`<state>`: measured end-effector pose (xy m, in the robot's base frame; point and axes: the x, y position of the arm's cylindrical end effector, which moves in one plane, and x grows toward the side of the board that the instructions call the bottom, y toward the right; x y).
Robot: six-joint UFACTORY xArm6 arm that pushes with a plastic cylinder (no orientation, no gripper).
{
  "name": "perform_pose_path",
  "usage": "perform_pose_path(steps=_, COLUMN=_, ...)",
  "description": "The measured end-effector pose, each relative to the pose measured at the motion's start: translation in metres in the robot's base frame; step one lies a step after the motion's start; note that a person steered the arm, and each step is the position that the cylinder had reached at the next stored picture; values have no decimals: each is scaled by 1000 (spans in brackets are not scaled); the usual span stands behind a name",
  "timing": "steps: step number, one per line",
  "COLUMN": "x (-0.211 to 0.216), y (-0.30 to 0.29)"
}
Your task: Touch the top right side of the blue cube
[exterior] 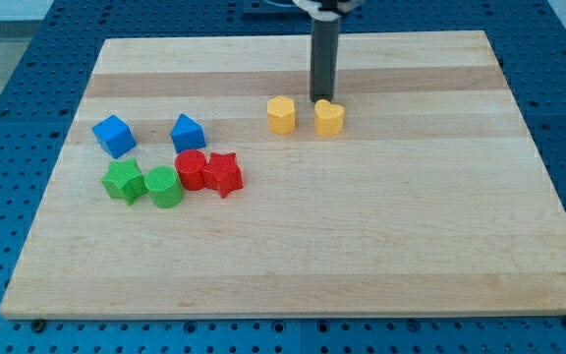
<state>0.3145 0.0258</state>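
Note:
A blue cube [114,136] sits at the view's left on the wooden board. A second blue block [187,132], wedge-like, lies a little to its right. My tip [320,99] is far to the right of both, at the view's upper middle, just above the yellow heart-shaped block [329,117] and touching or nearly touching its top edge. The rod rises straight up from the tip to the view's top.
A yellow hexagonal block [281,114] lies left of the yellow heart. Below the blue blocks are a green star [123,182], a green cylinder [164,187], a red cylinder [192,169] and a red star [223,174], clustered. The board [362,236] rests on a blue perforated table.

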Motion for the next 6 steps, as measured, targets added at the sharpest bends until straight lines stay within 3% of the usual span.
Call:
perform_pose_path(steps=1, x=-38, y=-39)
perform_pose_path(steps=2, x=-48, y=-91)
perform_pose_path(steps=4, x=37, y=-216)
perform_pose_path(steps=6, x=61, y=-241)
